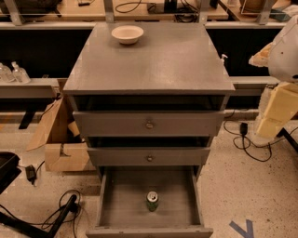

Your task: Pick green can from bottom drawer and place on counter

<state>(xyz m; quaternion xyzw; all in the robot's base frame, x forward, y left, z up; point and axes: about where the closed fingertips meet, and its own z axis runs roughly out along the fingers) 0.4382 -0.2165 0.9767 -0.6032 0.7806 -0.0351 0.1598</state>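
Note:
The green can [152, 201] stands upright on the flat floor of the open bottom drawer [121, 204], near the drawer's front middle; its silver top shows. The counter [153, 60] is the broad grey top of the cabinet. My gripper [278, 109] shows as white and cream parts at the right edge of the view. It is beside the cabinet well above counter height, well above and to the right of the can, and touches nothing.
A cream bowl [127, 34] sits at the counter's back left. Two upper drawers with knobs [149, 124] are slightly open. A cardboard box [63, 139] and cables [60, 211] lie on the floor to the left, more cables [247, 144] to the right. A wooden desk [93, 9] stands behind.

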